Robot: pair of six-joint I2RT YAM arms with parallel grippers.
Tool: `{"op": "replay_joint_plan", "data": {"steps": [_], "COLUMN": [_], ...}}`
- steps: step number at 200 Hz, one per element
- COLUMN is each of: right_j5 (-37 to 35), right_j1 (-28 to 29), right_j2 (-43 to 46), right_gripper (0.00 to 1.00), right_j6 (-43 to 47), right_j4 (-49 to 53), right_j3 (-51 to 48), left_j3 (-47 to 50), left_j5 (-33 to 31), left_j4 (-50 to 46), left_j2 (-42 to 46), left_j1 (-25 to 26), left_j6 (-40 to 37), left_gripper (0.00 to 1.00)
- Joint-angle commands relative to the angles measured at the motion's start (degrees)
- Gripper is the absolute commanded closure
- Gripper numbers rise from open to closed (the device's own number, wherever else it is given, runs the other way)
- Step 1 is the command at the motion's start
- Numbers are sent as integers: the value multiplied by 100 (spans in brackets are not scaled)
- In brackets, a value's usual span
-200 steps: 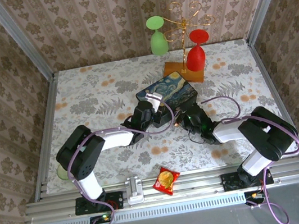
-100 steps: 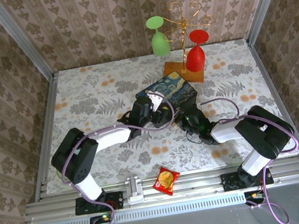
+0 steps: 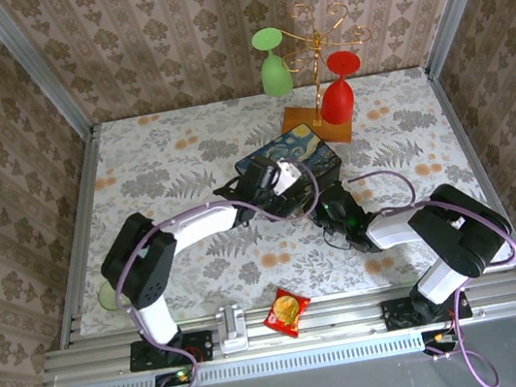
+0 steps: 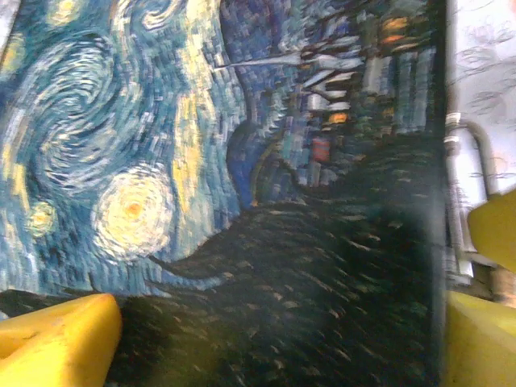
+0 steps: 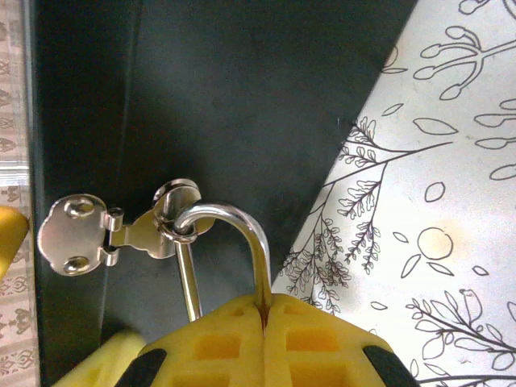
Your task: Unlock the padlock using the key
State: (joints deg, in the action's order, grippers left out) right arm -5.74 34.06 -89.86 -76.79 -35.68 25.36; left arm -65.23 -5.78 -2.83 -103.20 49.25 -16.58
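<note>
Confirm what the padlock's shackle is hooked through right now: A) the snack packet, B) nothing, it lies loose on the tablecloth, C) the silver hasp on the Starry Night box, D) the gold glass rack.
C: in the right wrist view the padlock's shackle passes through the loop of the silver hasp on the Starry Night box, with the right fingers closed on its leg.

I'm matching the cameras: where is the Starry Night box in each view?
Top external: Starry Night box at table centre.
Left wrist: its painted lid, left and centre.
Right wrist: its dark side, upper left, bearing the clasp.
Shared landmark: the floral tablecloth.
</note>
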Motion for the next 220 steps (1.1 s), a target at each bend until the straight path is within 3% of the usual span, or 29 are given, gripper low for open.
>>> {"op": "replay_joint_plan", "data": {"steps": [1, 12, 71, 86, 99, 120, 191, 206, 220], "right_j5": [-95, -85, -228, -147, -24, 52, -235, -193, -155], "right_j1": [21, 22, -63, -187, -312, -399, -508, -595, -687], "right_j2": [-155, -201, 0, -36, -177, -335, 492, 541, 419], "right_gripper": [99, 99, 100, 99, 99, 99, 100, 100, 100], "right_j6": [-123, -159, -154, -20, -60, -166, 97, 14, -186], "right_j4": [-120, -167, -480, -912, -1275, -1521, -891, -606, -721], "right_j3": [-96, -87, -368, -455, -506, -467, -498, -443, -524], "left_j3": [-42, -34, 4, 100, 230, 207, 173, 186, 203], "left_j5": [-306, -21, -531, -537, -606, -631, -762, -777, -821], "left_j4": [-1038, -1068, -1452, -1509, -1432, -1518, -1881, -1917, -1935], "left_j2": [-327, -274, -502, -540, -535, -569, -531, -508, -491], "left_j1": [148, 129, 171, 185, 226, 284, 350, 365, 373], "left_j6": [-327, -253, -516, -526, -543, -588, -594, -570, -561], "left_gripper": [6, 7, 26, 42, 35, 33, 45, 53, 53]}}
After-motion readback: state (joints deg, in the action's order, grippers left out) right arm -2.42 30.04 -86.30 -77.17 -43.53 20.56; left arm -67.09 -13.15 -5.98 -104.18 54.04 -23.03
